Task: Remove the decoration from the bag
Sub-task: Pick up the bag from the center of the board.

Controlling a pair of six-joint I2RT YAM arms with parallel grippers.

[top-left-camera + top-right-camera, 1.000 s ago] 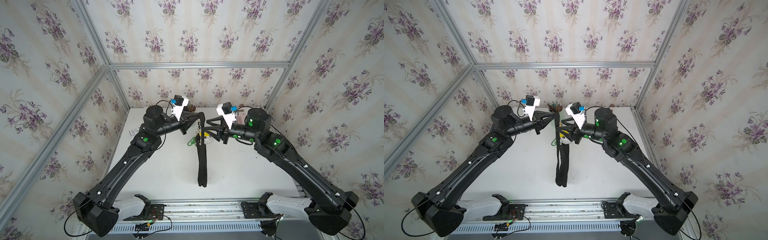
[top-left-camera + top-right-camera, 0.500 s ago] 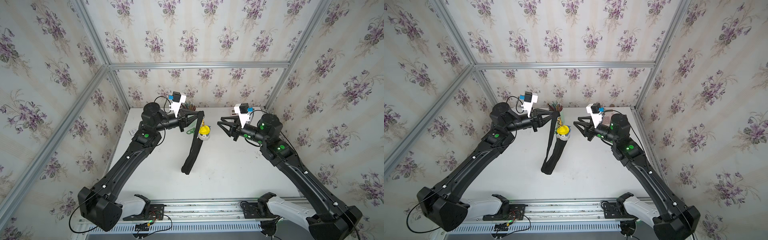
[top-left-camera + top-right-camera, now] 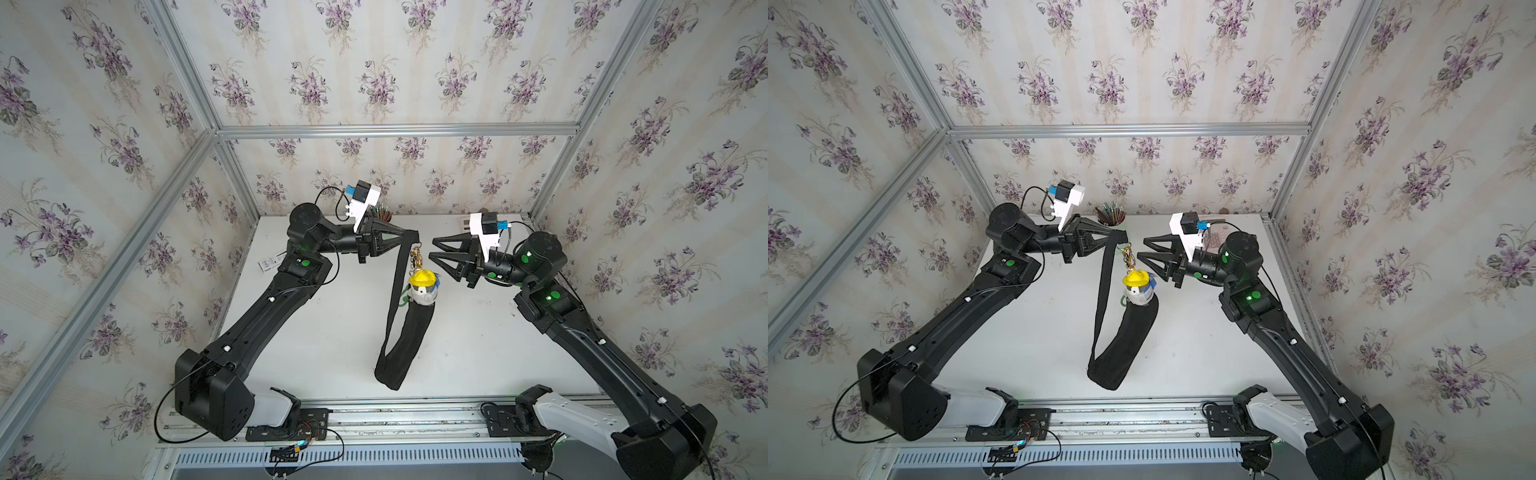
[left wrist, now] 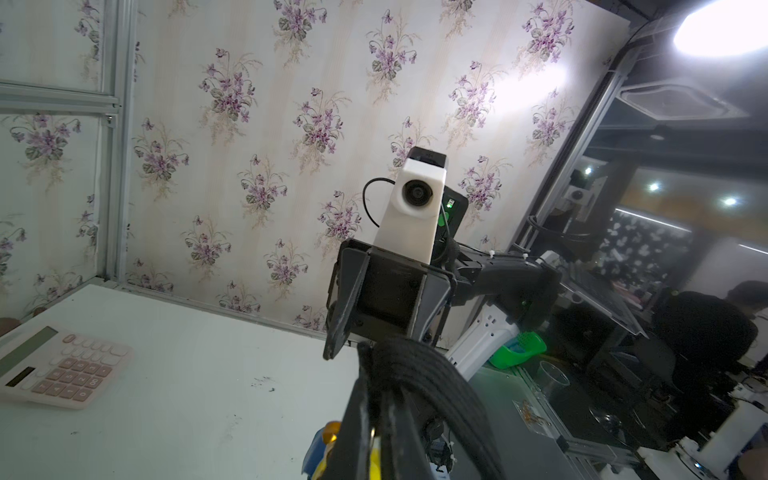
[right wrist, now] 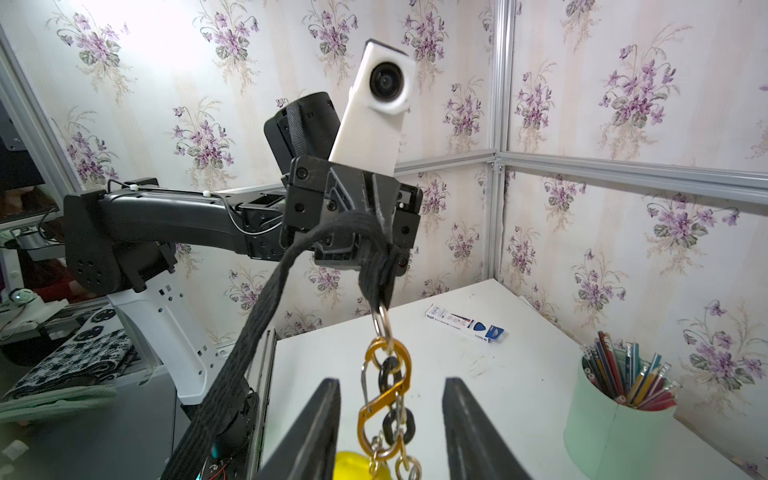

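Observation:
The black bag point(image 3: 409, 340) hangs from its strap point(image 3: 399, 282), its lower end near the table. My left gripper point(image 3: 409, 237) is shut on the strap's top; both top views show this grip, left gripper point(image 3: 1120, 239). In the left wrist view the strap point(image 4: 424, 374) covers the left gripper point(image 4: 374, 374). The decoration's gold-orange clasp point(image 3: 417, 259) dangles under that grip, and its green cord point(image 3: 402, 300) shows by the bag's upper end. My right gripper point(image 3: 433, 248) is open just right of the clasp. In the right wrist view the clasp point(image 5: 407, 368) hangs between the open fingers point(image 5: 328, 415), touching neither.
A round plush charm point(image 3: 423, 284) with a yellow cap hangs on the same chain below the clasp. A cup of pencils point(image 5: 615, 419) stands at the back of the table. A calculator point(image 4: 58, 365) lies back right, a small box point(image 5: 465, 324) back left.
My right gripper pulled back to the right from the clasp and stayed about as open. The bag swung left with the left arm and now hangs nearer the middle again.

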